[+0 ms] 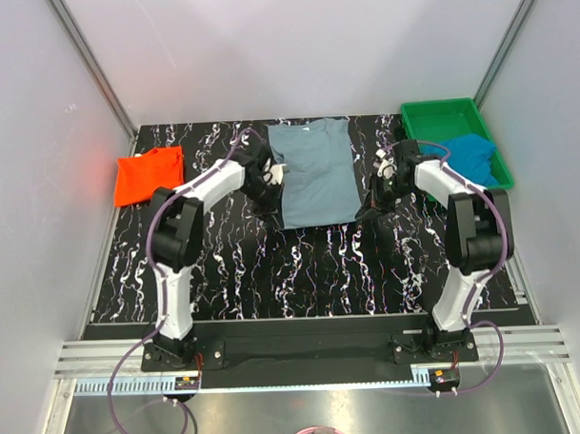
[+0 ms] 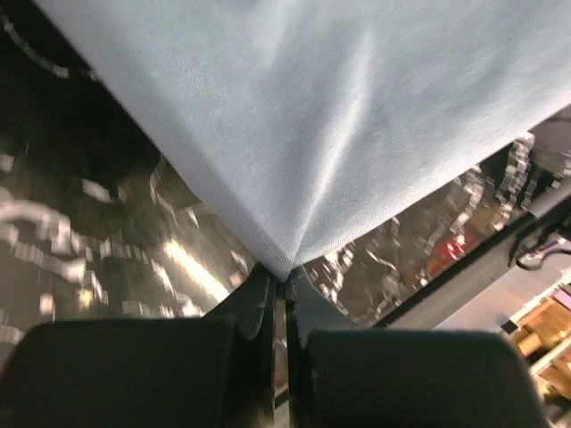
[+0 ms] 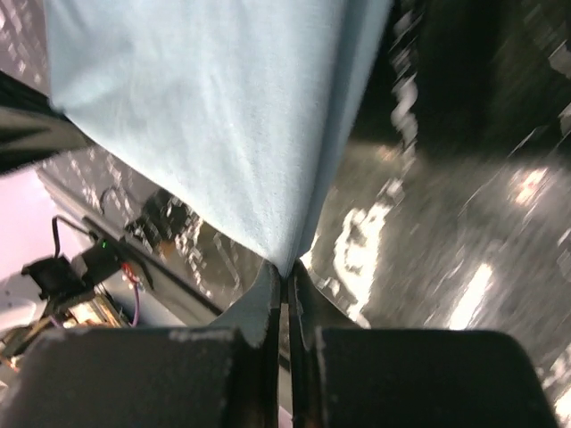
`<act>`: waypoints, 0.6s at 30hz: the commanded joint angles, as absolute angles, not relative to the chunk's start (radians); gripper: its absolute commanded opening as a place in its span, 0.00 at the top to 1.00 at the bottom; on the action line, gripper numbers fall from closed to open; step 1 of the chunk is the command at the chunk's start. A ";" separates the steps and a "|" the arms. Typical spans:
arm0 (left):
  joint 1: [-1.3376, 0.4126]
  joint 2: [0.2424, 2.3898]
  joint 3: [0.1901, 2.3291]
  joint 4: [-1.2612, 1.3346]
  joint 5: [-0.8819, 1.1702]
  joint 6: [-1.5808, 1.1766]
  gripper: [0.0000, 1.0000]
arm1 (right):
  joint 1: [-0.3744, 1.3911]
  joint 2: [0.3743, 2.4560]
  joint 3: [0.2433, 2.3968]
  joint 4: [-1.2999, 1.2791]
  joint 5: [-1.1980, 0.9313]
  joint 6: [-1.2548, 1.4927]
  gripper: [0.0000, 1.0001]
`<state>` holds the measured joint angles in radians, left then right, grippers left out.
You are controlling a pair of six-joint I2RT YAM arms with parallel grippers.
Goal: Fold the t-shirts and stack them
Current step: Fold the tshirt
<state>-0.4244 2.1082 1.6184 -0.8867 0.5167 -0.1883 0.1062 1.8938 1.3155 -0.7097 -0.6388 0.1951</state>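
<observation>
The dusty grey-blue t-shirt [image 1: 313, 173] lies on the black marbled table at the back middle, its sleeves folded in. My left gripper [image 1: 272, 177] is at its left edge, shut on a pinch of its cloth [image 2: 294, 134]; the fingertips meet at my left gripper [image 2: 285, 278]. My right gripper [image 1: 375, 193] is at the shirt's right edge, shut on its cloth [image 3: 205, 116], with the tips at my right gripper [image 3: 286, 272]. The orange-red t-shirt [image 1: 148, 174] lies folded at the far left. The bright blue t-shirt [image 1: 471, 155] lies bunched in the green tray [image 1: 429, 113].
The green tray stands at the back right, close behind my right arm. Metal frame posts and white walls close in the table on three sides. The black marbled table [image 1: 302, 274] runs bare in front of the grey-blue shirt.
</observation>
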 commanded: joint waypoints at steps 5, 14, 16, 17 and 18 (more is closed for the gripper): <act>-0.431 1.843 1.563 -0.900 0.505 -0.156 1.00 | 0.147 1.648 1.241 -0.810 -0.686 0.170 1.00; -0.491 1.612 1.482 -0.920 0.449 -0.126 1.00 | 0.170 1.422 1.209 -0.893 -0.686 0.193 1.00; -0.491 1.594 1.496 -0.927 0.433 -0.117 1.00 | 0.170 1.404 1.242 -0.911 -0.680 0.199 1.00; -0.491 1.589 1.509 -0.931 0.423 -0.111 1.00 | 0.170 1.399 1.256 -0.911 -0.677 0.201 1.00; -0.491 1.594 1.525 -0.939 0.413 -0.103 1.00 | 0.170 1.401 1.270 -0.904 -0.672 0.207 1.00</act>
